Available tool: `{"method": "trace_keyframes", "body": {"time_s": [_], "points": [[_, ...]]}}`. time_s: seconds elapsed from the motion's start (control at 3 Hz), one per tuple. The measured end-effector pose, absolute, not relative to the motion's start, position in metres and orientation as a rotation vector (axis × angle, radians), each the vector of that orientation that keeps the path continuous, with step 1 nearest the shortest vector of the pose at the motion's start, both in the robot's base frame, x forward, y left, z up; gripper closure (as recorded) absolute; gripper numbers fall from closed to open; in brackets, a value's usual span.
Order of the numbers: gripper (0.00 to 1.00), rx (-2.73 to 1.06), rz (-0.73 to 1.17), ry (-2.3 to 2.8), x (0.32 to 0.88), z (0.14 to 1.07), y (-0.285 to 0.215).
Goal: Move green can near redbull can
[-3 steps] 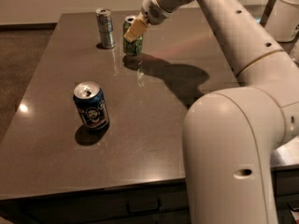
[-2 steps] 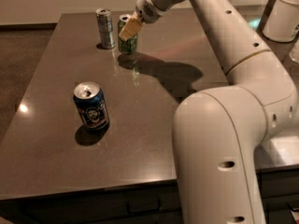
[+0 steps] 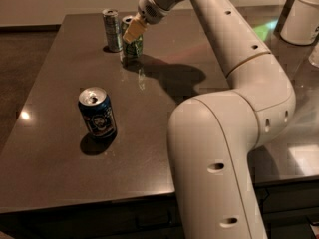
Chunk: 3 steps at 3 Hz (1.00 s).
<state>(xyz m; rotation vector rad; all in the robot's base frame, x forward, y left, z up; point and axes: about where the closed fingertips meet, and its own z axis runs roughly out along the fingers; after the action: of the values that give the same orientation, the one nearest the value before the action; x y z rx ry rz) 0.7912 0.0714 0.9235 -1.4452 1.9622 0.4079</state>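
Observation:
The green can (image 3: 132,48) stands upright at the far left part of the dark table (image 3: 60,148), right beside the slim silver redbull can (image 3: 111,30), just to its right. My gripper (image 3: 133,31) reaches down from the white arm and is opening at the green can's top, with a tan finger (image 3: 131,34) over the can's upper side.
A dark blue can (image 3: 97,113) with a white picture stands upright nearer the front left of the table. A white container (image 3: 302,15) stands at the far right. My white arm (image 3: 219,148) fills the right front of the view.
My gripper has carried the green can to the left, closer to the redbull can. The blue can has not moved.

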Motion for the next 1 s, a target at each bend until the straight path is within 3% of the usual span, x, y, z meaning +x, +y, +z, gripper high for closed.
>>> {"method": "trace_keyframes", "body": {"time_s": [0.67,1.0], "points": [[0.12,-1.474,0.397,1.986,0.798,0.911,0.084],[0.00,-1.487,0.402,1.974,0.801,0.908,0.090]]}}
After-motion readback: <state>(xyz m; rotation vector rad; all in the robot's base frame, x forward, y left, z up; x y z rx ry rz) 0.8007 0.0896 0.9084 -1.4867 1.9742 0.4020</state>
